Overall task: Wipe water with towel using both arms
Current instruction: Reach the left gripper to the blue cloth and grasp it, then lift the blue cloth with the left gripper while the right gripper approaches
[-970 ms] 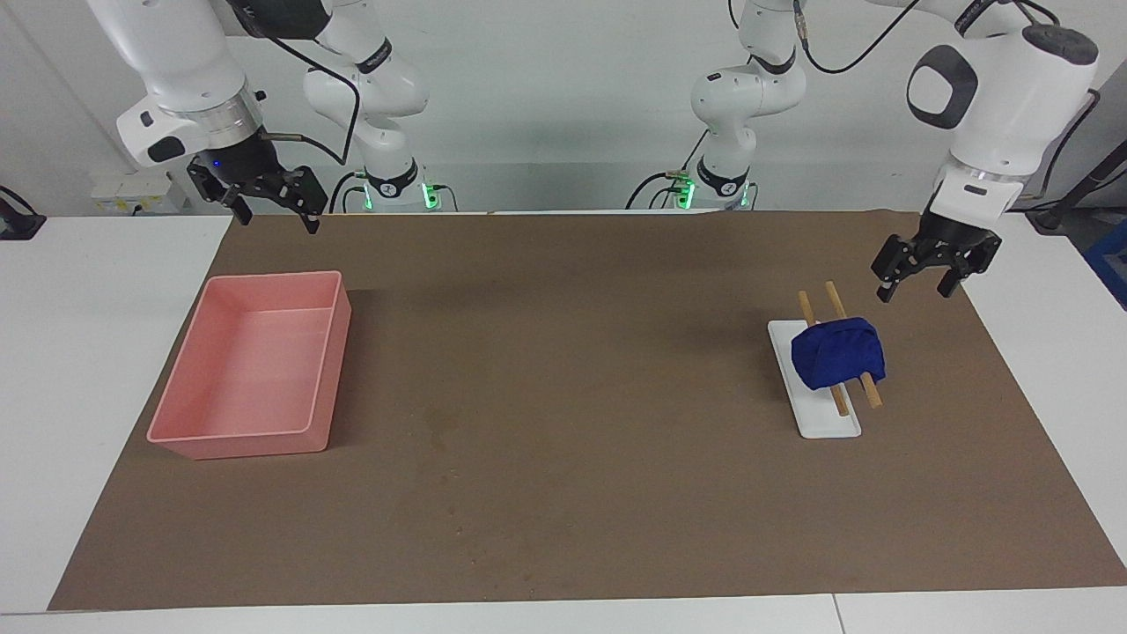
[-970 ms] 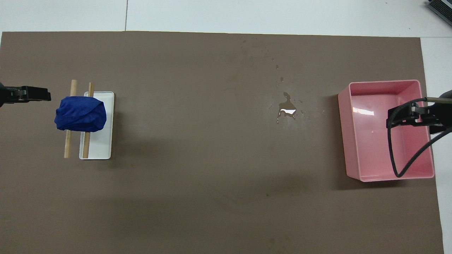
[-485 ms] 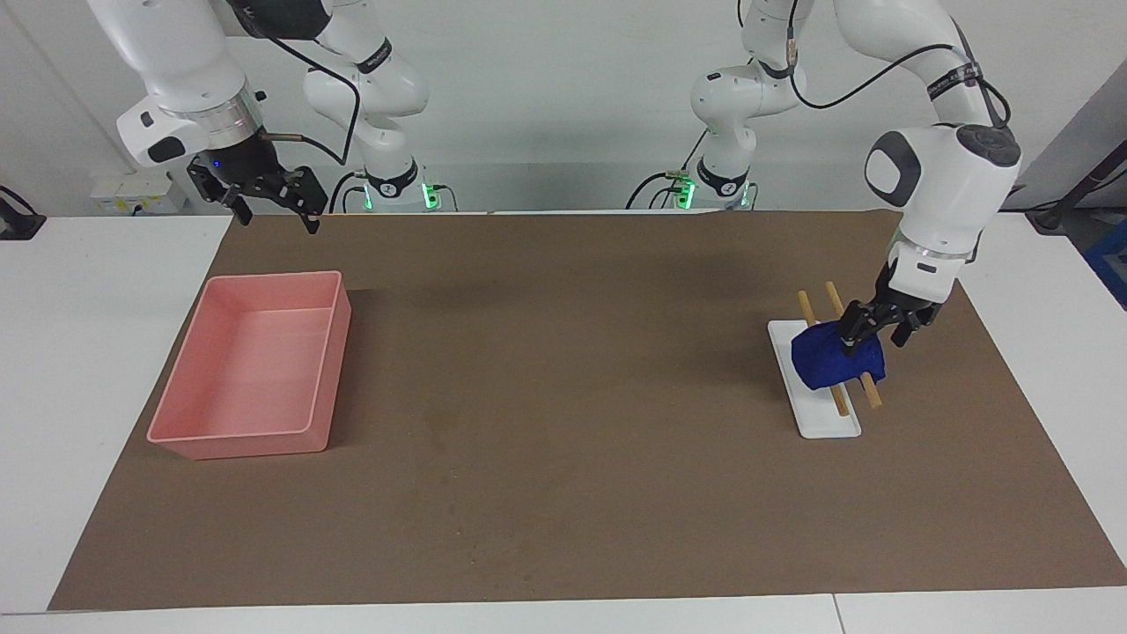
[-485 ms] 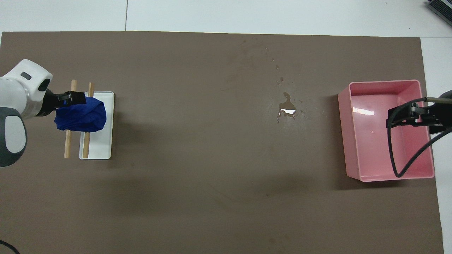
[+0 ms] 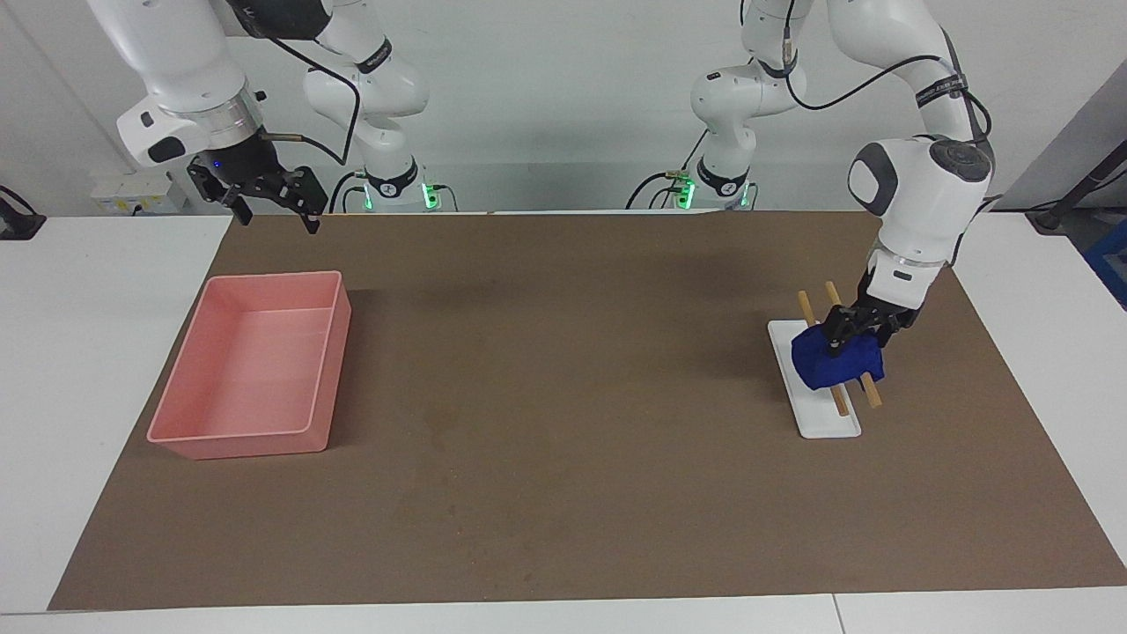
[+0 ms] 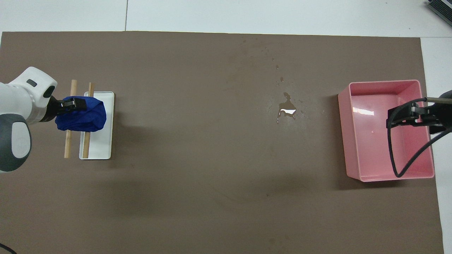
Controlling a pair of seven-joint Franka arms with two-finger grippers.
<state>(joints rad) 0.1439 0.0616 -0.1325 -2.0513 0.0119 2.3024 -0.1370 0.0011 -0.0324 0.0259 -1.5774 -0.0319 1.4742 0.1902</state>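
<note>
A: Jaws first, please. How do they stand?

B: Left gripper (image 5: 852, 336) is down on the blue towel (image 5: 835, 359), its fingers set around the top of the bundle. Whether they have closed enough to pinch the cloth, I cannot tell. Right gripper (image 5: 268, 195) hangs in the air with its fingers spread, over the robots' end of the pink tub (image 5: 255, 361); that arm waits.

A: Where is the towel?

B: At the left arm's end of the table, bunched on two wooden sticks (image 6: 69, 141) that rest across a flat white tray (image 6: 104, 148) on the brown mat (image 6: 212, 197).

A: And the water?

B: A small shiny puddle (image 6: 287, 107) on the mat, with a few droplets trailing away from the robots. It lies well apart from the towel, between it and the tub and nearer the tub.

A: What could go wrong from here?

B: I judge the grasp is the risk. If the fingers catch only a loose fold, the bundle may unroll or slip off on lifting. The sticks lie loose under the cloth, so a lift could drag them along or knock them off the tray. The puddle is also small and faint, so a wipe could miss it or only smear it.
</note>
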